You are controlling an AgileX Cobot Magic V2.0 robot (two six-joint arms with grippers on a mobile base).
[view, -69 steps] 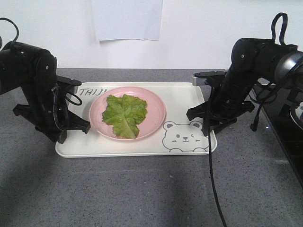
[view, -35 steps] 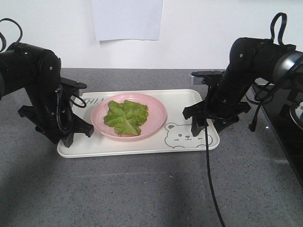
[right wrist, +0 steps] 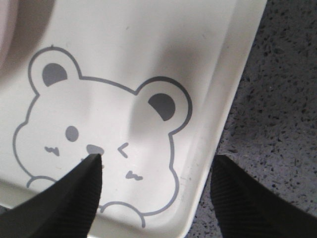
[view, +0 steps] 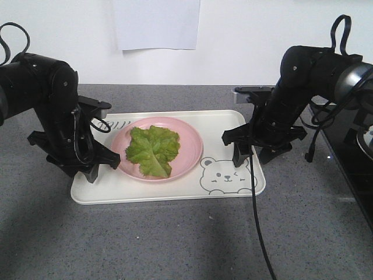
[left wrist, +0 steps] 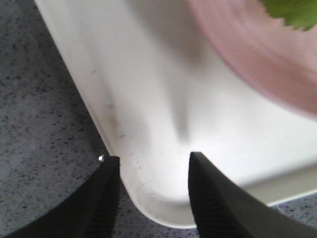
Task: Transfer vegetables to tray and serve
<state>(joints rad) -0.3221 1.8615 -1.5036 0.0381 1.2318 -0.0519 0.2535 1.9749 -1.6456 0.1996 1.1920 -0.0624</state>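
Tray lettering mostly hidden behind the pink plate and left arm, left wrist view – plate blurred, lettuce cut off at top edge, right wrist view – bear face partly covered by a fingertip

Both arms are matte black, built of rounded, bulky housings joined by thick cylindrical joints. The left arm carries a thin black cable that loops above its upper housing and another curling beside its wrist. The right arm has a glossy black shoulder shell with a grey-silver band near its outer end, a black strap-like cable loop arching above it, and a long black cable hanging from the wrist. The left hand and the right hand each end in two black wedge-shaped fingers with finely ribbed inner faces.
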